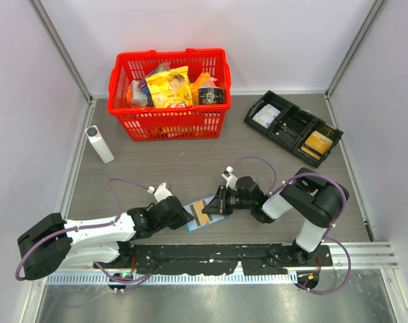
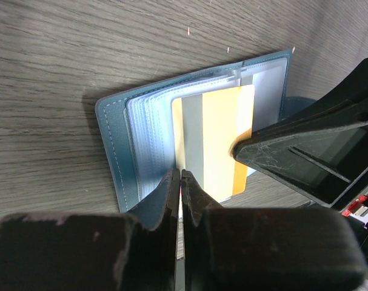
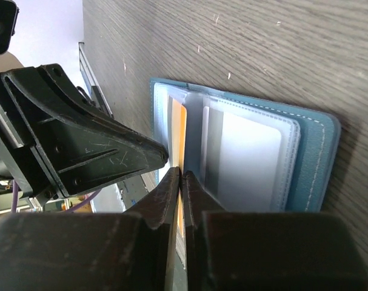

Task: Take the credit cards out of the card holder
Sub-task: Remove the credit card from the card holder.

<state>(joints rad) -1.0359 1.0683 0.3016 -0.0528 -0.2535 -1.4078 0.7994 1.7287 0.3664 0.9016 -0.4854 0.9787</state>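
Between the two arms, on the wood-grain desk (image 1: pixel 163 161) close to their bases, one blue card holder (image 2: pixel 114 145) lies open and flat, its pale plastic sleeves fanned upward. One credit card (image 2: pixel 220 139), tan-gold with a grey stripe, shows in it. The card sits partly out of its sleeve. Any other cards in the sleeves cannot be made out.

Two end effectors meet at the holder from opposite sides. The left end effector (image 2: pixel 181 182) has its two fingers pressed together on the holder, next to the striped end of the card, with only a hairline gap between them. The right end effector (image 3: pixel 180 182) is likewise pinched closed, on the card's protruding gold edge. In the left wrist view one of its fingertips (image 2: pixel 241 148) rests on the face of the card.

At the back of the desk stands one red basket (image 1: pixel 169 124), filled with several packets, yellow ones among them. Right of it, well apart from the holder, lies one black tray (image 1: pixel 294 124) with several compartments. One compartment holds a tan-gold item (image 1: pixel 318 142) and another a pale one (image 1: pixel 264 117). One white cylinder (image 1: pixel 99 145) lies near the left wall, just beside the basket.
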